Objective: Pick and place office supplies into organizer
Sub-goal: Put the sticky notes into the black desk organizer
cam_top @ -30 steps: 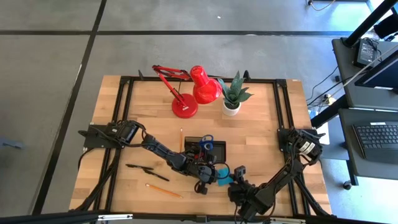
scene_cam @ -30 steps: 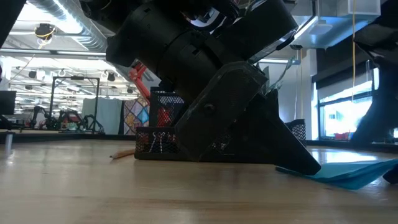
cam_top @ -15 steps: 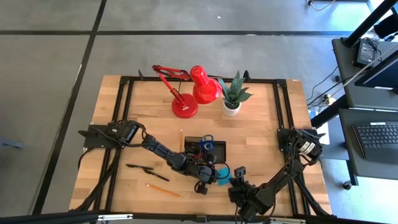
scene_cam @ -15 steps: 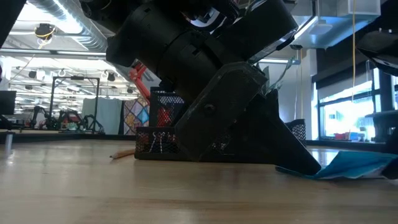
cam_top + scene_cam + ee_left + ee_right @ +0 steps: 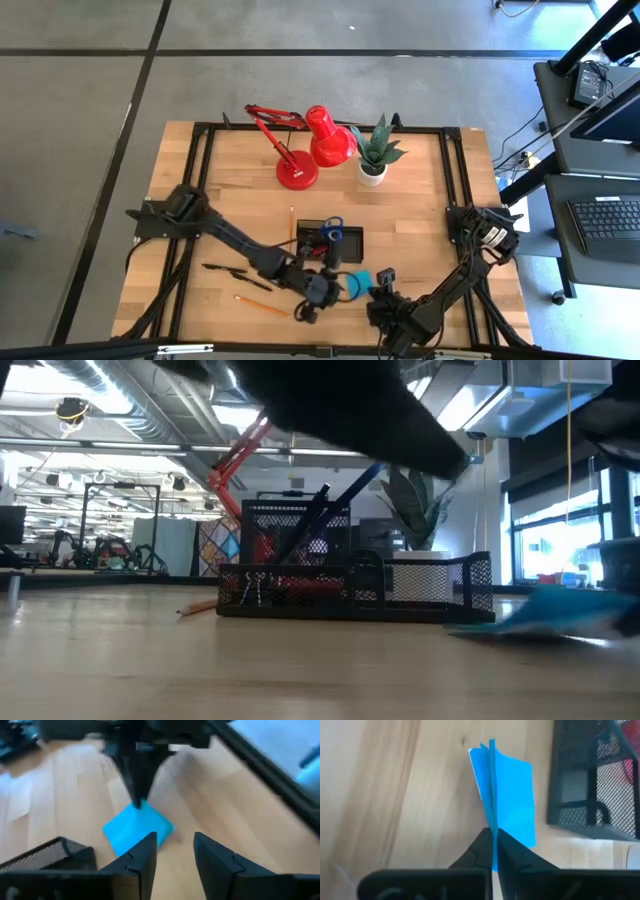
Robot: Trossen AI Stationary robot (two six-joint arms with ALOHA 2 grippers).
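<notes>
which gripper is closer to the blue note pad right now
Right. The right gripper is shut on the blue note pad, pinching its edge. The left gripper is open just beside it, not touching.

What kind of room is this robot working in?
Probably a robotics lab or workshop. The wooden table stands on a bare grey floor, exposed ducts run along the ceiling, and a desk with a keyboard sits beside it.
</notes>
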